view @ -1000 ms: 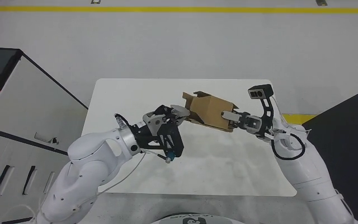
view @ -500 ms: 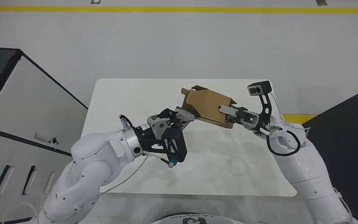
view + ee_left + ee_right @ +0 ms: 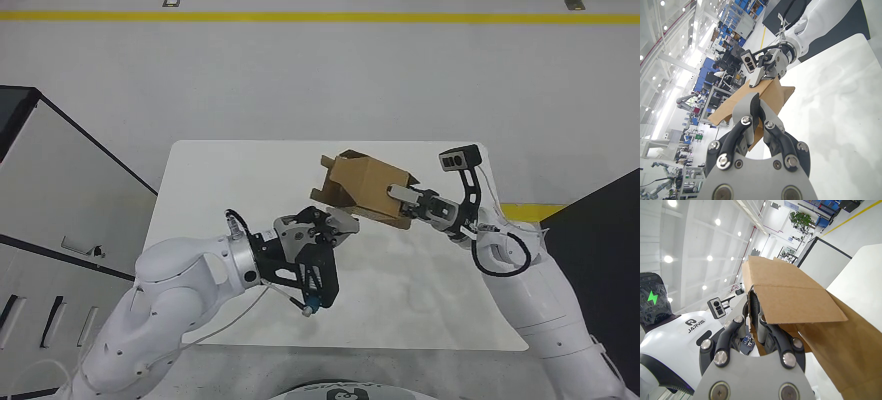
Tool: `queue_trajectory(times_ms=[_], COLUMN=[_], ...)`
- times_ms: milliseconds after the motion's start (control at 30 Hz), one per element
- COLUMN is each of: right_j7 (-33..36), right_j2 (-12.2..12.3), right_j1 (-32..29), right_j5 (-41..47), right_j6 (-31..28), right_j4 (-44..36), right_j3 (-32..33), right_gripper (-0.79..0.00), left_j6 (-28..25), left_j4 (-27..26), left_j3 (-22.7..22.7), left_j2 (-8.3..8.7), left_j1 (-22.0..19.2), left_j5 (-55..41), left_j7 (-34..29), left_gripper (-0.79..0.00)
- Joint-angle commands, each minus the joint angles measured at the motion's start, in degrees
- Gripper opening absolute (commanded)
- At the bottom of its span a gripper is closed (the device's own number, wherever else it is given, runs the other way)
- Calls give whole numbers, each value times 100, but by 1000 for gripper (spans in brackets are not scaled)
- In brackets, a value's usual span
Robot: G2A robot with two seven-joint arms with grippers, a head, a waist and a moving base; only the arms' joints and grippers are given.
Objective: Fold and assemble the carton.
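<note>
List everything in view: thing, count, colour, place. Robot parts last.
carton: one, brown, held over the table's far half by the right gripper.
table: one, white, in front of the robot.
floor line: one, yellow, beyond the table.
black-framed panel: one, grey, beside the table on the left arm's side.
left gripper: one, grey and black, jaws shut and empty, beside the carton.
right gripper: one, grey and black, jaws shut on one end of the carton.

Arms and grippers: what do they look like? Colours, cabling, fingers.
Left arm and right arm: glossy white shells, black joint sections, thin cables looped at the wrists. Left gripper and right gripper: grey screwed base plates, black linkages, pale grey fingers with black ribbed pads. Each wrist carries a bracket-mounted camera.
</note>
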Motion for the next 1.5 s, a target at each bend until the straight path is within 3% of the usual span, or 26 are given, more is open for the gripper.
queue_trajectory(times_ms=[0,467,1000,1467], right_j7=[26,276,528,1025], right_j2=[-10,-65,-49,-34], right_j1=[30,159,-29,-72], right_j5=[24,148,162,111], right_j6=[6,-35,-245,-349], right_j4=[12,77,21,-146], right_j3=[-24,-132,136,172], right_gripper=[-785,-785,-785,-785], left_j6=[41,177,279,242], left_j4=[21,115,-1,77], left_j3=[41,44,-874,-631], left_j2=[-4,-10,75,67], left_j1=[-8,-11,285,127], left_j5=[16,-68,-188,-39], left_j7=[13,-62,-94,-126], left_gripper=[-785,-785,-785,-785])
